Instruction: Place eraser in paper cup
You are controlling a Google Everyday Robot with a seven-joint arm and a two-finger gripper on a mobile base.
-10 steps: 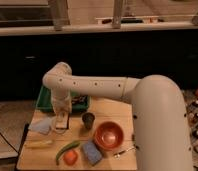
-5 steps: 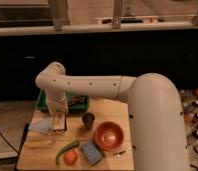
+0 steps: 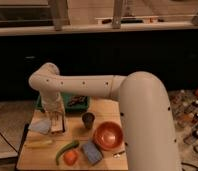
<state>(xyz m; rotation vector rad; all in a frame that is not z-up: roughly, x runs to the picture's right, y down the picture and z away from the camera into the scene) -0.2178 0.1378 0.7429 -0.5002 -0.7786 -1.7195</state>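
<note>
Closest to the camera, the fat white arm (image 3: 144, 125) filled the right side of the shot. It rose up, ran level to the left above the table (image 3: 39, 159), and bent at a rounded elbow so the last bit pointed straight down.

Along the front edge of the table sat a little orange piece (image 3: 70, 157), with a blue sponge (image 3: 92, 152) just to its right. A curved green vegetable (image 3: 65, 148) lay just behind the orange piece, and a yellow thing (image 3: 38, 143) lay further left. A bit further back on the right was a red bowl (image 3: 108, 135).

Then the gripper (image 3: 56, 127), hanging vertical over the left-middle of the table with its tip well above the surface. Honestly couldn't tell if it was clamped or let go. The eraser (image 3: 56, 131) seemed to be the small tan bit right at its lower end, though whether it was gripped or just sitting there, no idea. I couldn't separate the paper cup from the pale shapes around the gripper. A pale crumpled cloth (image 3: 41, 126) lay just beside it on the left.

A dark metal cup (image 3: 88, 120) stood between the gripper and the bowl. Behind that was a green tray (image 3: 76, 102) at the table's back edge, partly hidden by the arm. Past it was just a dark wall.
</note>
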